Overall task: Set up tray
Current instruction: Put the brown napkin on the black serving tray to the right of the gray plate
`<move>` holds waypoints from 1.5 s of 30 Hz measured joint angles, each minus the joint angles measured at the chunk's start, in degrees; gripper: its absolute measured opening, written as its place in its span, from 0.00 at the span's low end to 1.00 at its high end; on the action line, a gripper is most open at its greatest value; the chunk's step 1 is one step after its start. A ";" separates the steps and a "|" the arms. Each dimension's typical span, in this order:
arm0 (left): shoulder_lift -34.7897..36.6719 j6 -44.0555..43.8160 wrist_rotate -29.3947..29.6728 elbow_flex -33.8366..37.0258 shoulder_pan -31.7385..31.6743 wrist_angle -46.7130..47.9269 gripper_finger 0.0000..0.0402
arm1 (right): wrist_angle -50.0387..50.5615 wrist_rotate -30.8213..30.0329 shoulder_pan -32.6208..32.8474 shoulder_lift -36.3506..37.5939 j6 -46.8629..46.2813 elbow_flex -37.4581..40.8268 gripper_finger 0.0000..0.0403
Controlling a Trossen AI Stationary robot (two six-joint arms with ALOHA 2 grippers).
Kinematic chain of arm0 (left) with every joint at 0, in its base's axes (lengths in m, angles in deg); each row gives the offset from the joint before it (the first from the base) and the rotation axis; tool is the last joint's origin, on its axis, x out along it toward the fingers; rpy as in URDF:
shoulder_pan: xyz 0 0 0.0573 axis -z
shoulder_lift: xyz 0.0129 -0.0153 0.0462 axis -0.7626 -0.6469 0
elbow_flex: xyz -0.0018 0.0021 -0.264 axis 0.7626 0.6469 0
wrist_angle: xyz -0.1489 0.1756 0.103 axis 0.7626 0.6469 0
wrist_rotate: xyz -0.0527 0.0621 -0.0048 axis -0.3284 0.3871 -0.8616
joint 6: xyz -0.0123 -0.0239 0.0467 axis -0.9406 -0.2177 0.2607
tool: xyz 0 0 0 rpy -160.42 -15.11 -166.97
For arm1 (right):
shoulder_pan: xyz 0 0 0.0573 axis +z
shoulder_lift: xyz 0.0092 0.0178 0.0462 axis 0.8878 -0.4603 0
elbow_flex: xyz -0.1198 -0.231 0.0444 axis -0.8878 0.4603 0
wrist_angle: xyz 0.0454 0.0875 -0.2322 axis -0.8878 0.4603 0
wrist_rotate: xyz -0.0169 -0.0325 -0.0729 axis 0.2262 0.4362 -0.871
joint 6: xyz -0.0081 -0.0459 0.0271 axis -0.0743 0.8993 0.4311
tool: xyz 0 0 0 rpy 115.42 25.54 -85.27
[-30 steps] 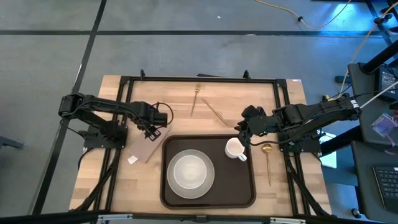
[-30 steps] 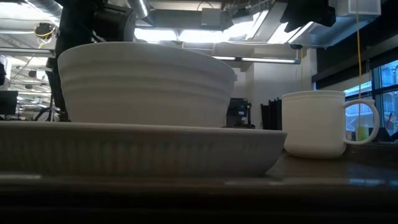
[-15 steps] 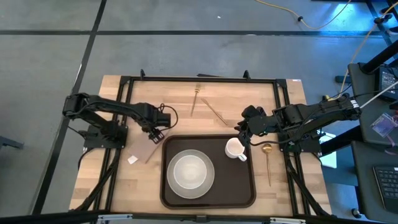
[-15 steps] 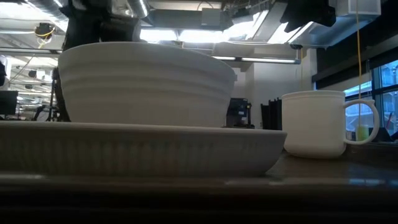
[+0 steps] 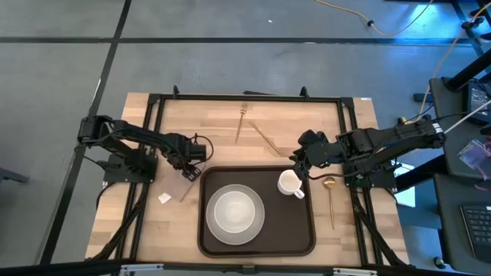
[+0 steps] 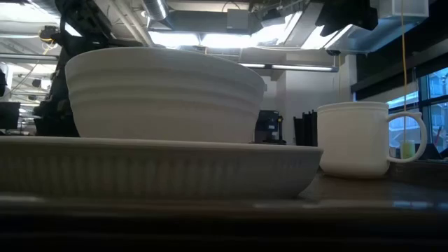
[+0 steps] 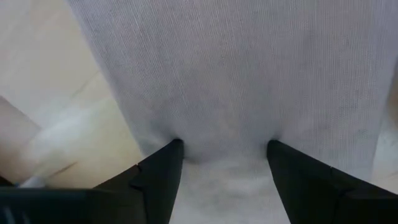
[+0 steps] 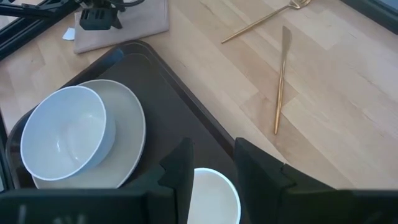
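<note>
The dark brown tray [image 5: 295,224] lies at the table's near middle. It carries a white plate [image 5: 214,230] with a white bowl [image 5: 234,211], and a white mug [image 5: 289,183] in its far right corner. The pale beige napkin [image 5: 186,185] lies flat on the wood just left of the tray. My left gripper [image 7: 224,148] is open and down on the napkin. My right gripper [image 8: 211,152] is open over the mug [image 8: 214,196], its fingers well above the rim. My left gripper comes from above, pointing down, with both open fingertips [image 7: 174,149] set on the napkin's top face [image 7: 249,81]. The cloth lies on the table and puckers slightly between the tips. Which part of the napkin this is does not show.
A gold fork [image 5: 241,123] and a gold knife [image 5: 266,139] lie on the wood beyond the tray. A gold spoon [image 5: 330,201] lies right of it. A small white scrap [image 5: 163,197] sits left of the napkin. Black frame rails run along the table's edges.
My left gripper has come down onto the napkin, and its arm has sunk lower and a little toward the near edge. The right arm, tray, plate, bowl and mug have kept still.
</note>
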 joint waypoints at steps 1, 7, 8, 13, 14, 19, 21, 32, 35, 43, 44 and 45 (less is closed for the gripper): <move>-0.02 -0.05 0.07 0.02 -0.05 0.15 0.56 | -0.01 0.00 0.01 0.00 0.01 0.00 0.29; -0.08 -3.06 0.29 0.19 -0.35 -0.44 0.40 | 0.01 -0.04 0.00 0.00 0.90 -0.02 0.29; -0.10 -3.49 0.40 0.18 -0.35 -0.36 0.37 | 0.01 -0.04 0.02 0.00 0.98 0.01 0.29; -0.17 -3.70 2.31 0.19 -0.31 0.35 0.19 | 0.01 -0.04 0.02 0.00 1.14 0.00 0.29; -0.17 -3.72 2.91 0.21 -0.26 0.43 0.15 | 0.01 -0.04 0.02 0.00 1.16 -0.01 0.29; -0.11 -3.68 3.46 0.24 -0.26 0.77 0.03 | 0.01 -0.04 0.01 0.00 1.22 -0.02 0.29; 0.34 -3.74 3.65 0.12 -0.26 1.26 0.03 | 0.01 -0.04 0.02 0.00 1.27 0.00 0.29; 12.01 -2.34 5.08 -11.25 -1.79 13.41 0.01 | 0.05 -0.09 0.00 0.00 1.40 0.00 0.29; 16.21 -1.75 4.19 -14.33 -2.26 13.80 0.01 | 0.05 -0.11 0.02 0.00 1.38 -0.01 0.29; 24.69 -0.55 0.92 -25.34 -3.13 9.17 0.01 | -0.06 -1.20 0.02 0.00 1.31 -0.01 0.29; 25.19 -0.45 0.25 -26.66 -2.86 7.07 0.01 | -0.16 -1.20 0.00 0.00 1.28 -0.01 0.29; 25.47 -0.36 -0.59 -27.71 -2.41 4.52 0.01 | -0.38 -1.20 0.00 0.00 1.10 -0.01 0.29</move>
